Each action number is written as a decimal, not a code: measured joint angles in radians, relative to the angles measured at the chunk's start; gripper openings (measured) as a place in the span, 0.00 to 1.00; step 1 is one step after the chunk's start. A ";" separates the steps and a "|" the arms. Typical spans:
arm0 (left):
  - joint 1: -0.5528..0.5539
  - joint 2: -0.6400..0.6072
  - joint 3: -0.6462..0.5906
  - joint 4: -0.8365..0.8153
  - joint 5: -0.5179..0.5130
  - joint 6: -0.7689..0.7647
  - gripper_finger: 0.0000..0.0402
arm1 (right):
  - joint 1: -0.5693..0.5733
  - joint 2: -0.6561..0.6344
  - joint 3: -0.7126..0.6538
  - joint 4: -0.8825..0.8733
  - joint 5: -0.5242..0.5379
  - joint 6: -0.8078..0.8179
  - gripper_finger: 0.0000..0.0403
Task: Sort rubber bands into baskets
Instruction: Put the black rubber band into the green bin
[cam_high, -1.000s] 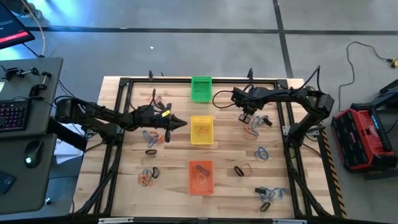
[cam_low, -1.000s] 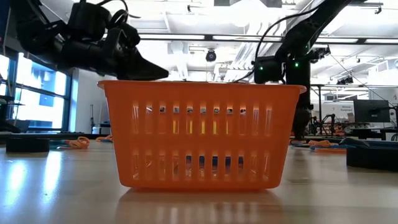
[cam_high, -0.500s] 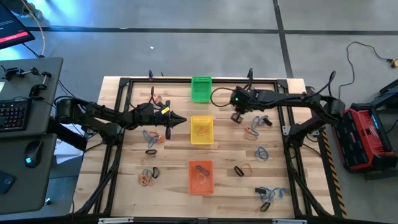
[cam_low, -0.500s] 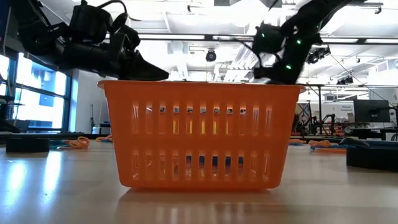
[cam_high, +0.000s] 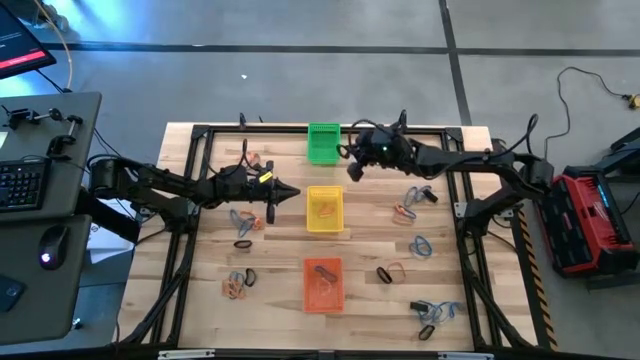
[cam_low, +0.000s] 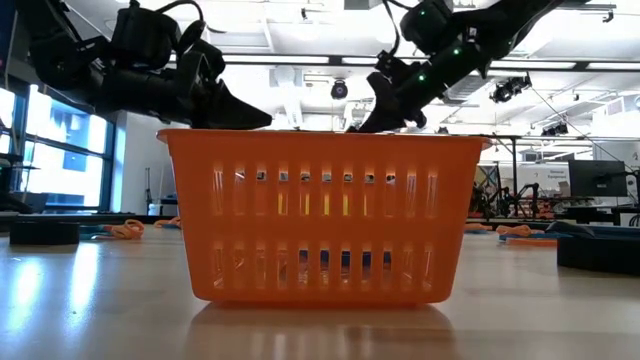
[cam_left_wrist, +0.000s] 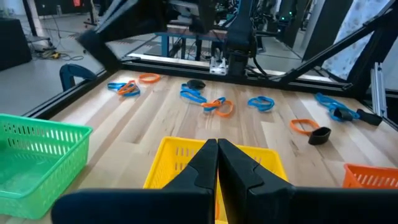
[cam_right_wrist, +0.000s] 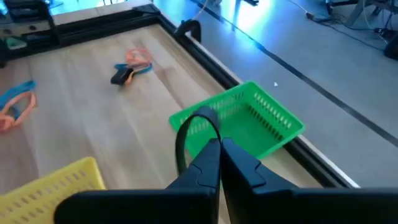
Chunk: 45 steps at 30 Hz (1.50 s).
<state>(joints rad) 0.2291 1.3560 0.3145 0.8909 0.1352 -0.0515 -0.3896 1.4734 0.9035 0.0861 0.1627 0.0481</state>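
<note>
Carrying a black rubber band (cam_right_wrist: 189, 134) toward the green basket (cam_high: 323, 143) at the bench's far edge

Right pincer (cam_high: 353, 169) is clenched on the black loop, which stands up from its tips, long axis roughly upright; the green basket lies just ahead of it, slightly to the side, its long axis running from the far edge toward the yellow basket (cam_high: 324, 208). This arm is much the nearer to it. Left pincer (cam_high: 293, 197) waits clenched and empty beside the yellow basket
</note>
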 joint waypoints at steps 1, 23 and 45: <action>0.000 0.000 0.000 0.001 0.000 0.000 0.01 | -0.006 0.000 0.004 -0.004 -0.002 0.000 0.00; 0.000 0.000 0.000 0.005 -0.011 0.002 0.01 | -0.120 0.510 0.676 -0.506 -0.097 0.063 0.00; 0.000 0.000 0.000 0.002 -0.011 0.002 0.01 | -0.167 0.714 0.771 -0.583 -0.175 0.131 0.00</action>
<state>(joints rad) 0.2287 1.3556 0.3145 0.8926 0.1238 -0.0494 -0.5568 2.1870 1.6741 -0.4964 -0.0120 0.1795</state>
